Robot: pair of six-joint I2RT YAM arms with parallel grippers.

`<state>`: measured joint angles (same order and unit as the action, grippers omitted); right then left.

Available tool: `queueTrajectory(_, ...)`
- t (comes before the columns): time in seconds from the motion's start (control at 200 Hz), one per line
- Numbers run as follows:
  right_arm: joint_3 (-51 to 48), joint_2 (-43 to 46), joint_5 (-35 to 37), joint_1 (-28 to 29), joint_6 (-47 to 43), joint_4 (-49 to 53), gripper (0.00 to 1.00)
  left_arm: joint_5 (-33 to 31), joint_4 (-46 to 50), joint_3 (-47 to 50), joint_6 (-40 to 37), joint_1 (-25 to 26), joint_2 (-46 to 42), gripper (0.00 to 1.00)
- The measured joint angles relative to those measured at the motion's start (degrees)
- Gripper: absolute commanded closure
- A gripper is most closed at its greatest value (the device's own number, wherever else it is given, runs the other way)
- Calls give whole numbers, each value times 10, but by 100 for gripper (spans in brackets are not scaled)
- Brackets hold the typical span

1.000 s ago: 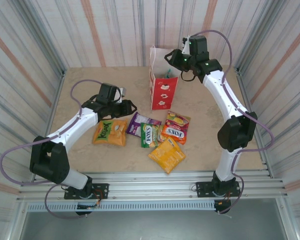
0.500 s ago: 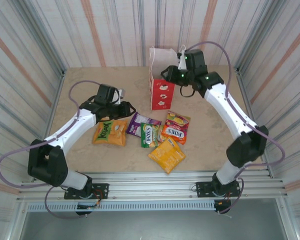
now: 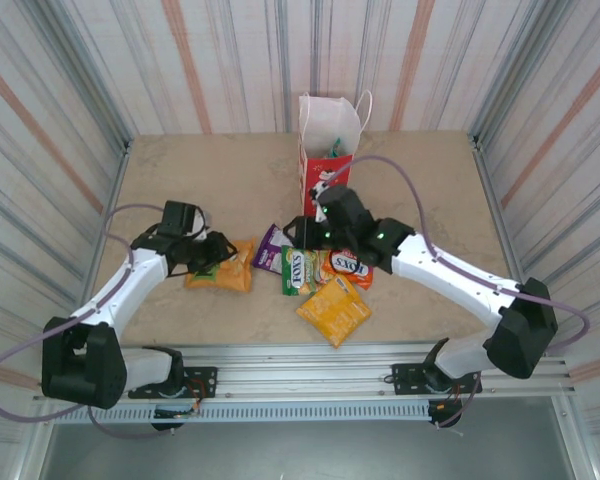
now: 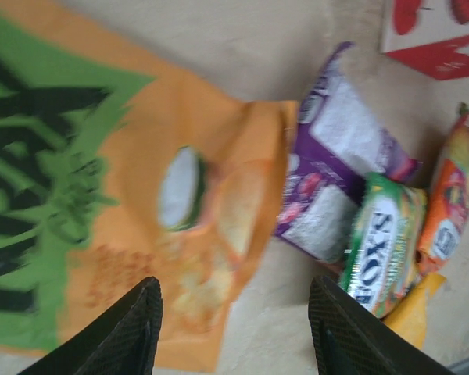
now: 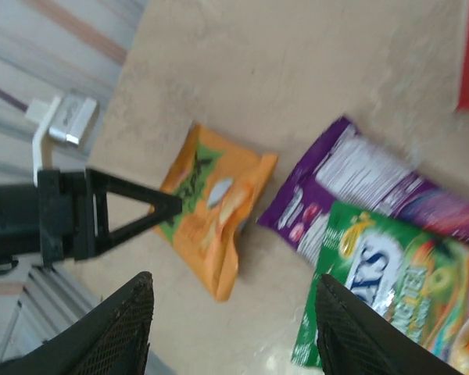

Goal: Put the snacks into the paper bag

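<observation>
Just beneath the left gripper (image 4: pixel 234 283), jaws apart, lies the orange packet (image 4: pixel 125 180); the right gripper (image 5: pixel 234 280), also apart, is farther.

I see my left hand (image 3: pixel 210 256) over the orange packet (image 3: pixel 234 272), my right hand (image 3: pixel 302 232) above the purple packet (image 3: pixel 272 242), the paper bag (image 3: pixel 326 125) upright behind them.

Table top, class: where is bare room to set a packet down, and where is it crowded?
Bare: far left, between the paper bag and the left wall; far right, between bag and right wall. Crowded: the middle, in front of the bag, where the snacks lie bunched.
</observation>
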<state>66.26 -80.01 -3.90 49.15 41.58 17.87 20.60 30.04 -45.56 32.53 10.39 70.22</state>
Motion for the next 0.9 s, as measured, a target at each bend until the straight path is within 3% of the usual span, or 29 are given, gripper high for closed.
queueTrajectory(0.15, -5, -47, -2, 42, 37, -49, 41, 9, -3, 54, 21, -47, -43, 47)
queueTrajectory(0.441, 23, -202, -47, 45, 80, -86, 37, 10, -28, 124, 47, -78, -79, 43)
queueTrajectory(0.651, 84, -283, -82, 45, 90, -105, 37, 16, -47, 138, 51, -105, -79, 51)
queueTrajectory(0.902, 123, -346, -103, 45, 92, -115, 37, 29, -83, 142, 50, -112, -69, 52)
